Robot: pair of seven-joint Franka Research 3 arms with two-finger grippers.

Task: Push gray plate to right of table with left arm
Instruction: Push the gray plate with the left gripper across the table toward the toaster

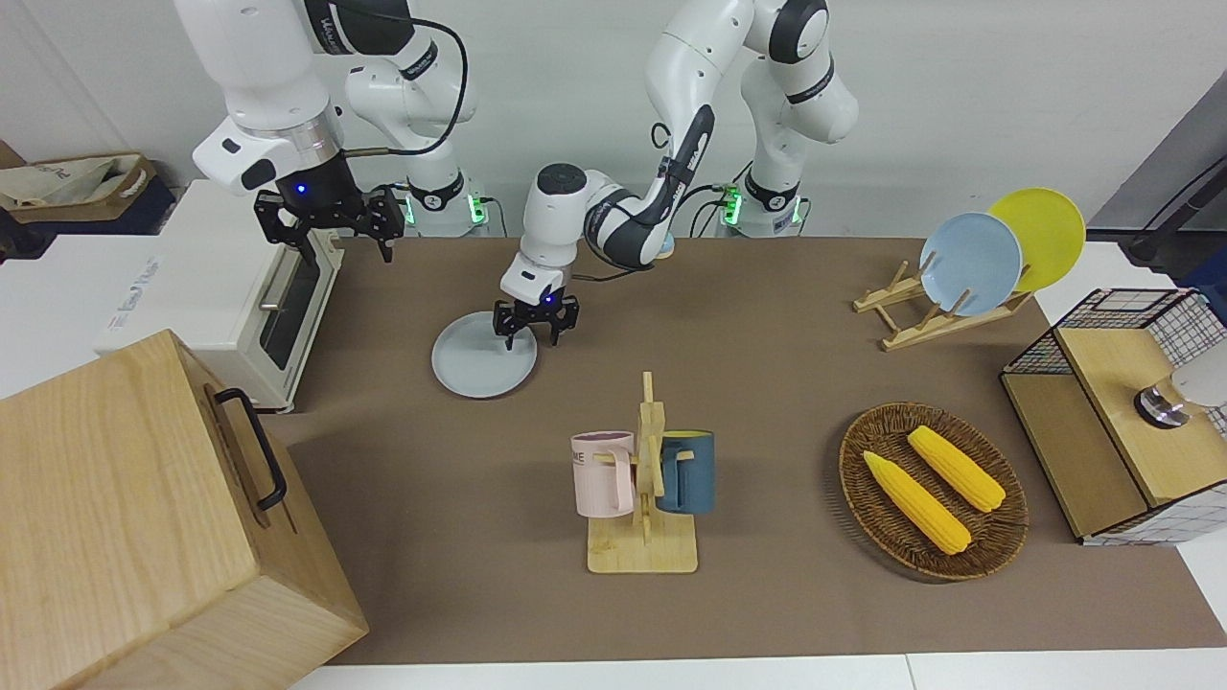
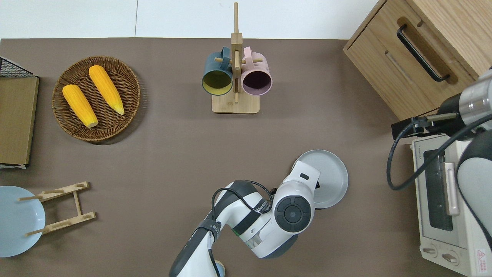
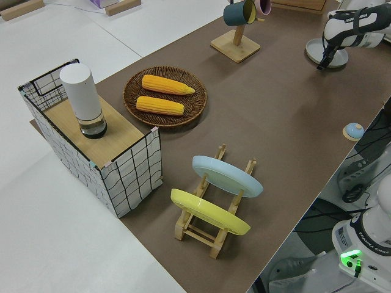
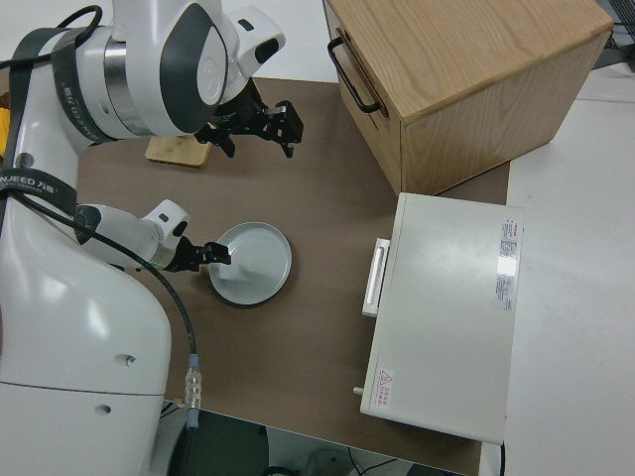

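Note:
The gray plate [image 1: 476, 359] lies flat on the brown table [image 1: 767, 383], between the middle and the toaster oven at the right arm's end. It also shows in the overhead view [image 2: 330, 173], the left side view [image 3: 335, 54] and the right side view [image 4: 256, 263]. My left gripper [image 1: 533, 337] is open, fingers spread, over the plate's rim on the side toward the left arm's end. In the overhead view its wrist hides the fingers. It also shows in the right side view [image 4: 214, 255]. My right gripper [image 1: 331, 222] is parked and open.
A white toaster oven [image 1: 240, 297] and a wooden cabinet [image 1: 144, 517] stand at the right arm's end. A mug stand [image 1: 642, 489] stands farther from the robots than the plate. A basket of corn [image 1: 935, 489], a plate rack [image 1: 968, 264] and a wire box [image 1: 1131, 412] stand toward the left arm's end.

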